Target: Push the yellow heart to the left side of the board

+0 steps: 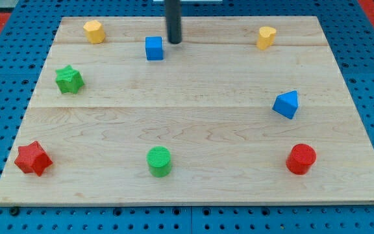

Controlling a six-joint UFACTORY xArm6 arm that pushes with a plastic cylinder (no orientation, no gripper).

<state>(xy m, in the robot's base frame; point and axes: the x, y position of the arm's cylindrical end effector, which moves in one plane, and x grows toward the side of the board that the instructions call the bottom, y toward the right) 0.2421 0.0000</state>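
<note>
The yellow heart (266, 37) sits near the view's top right on the wooden board (193, 130). My tip (174, 41) is at the view's top centre, well to the left of the heart and just right of and above a blue cube (154, 49). A yellow hexagon block (94, 31) sits at the top left.
A green star (69, 79) is at the left, a red star (32, 158) at the bottom left, a green cylinder (160, 161) at the bottom centre, a red cylinder (300, 159) at the bottom right, and a blue triangular block (286, 104) at the right.
</note>
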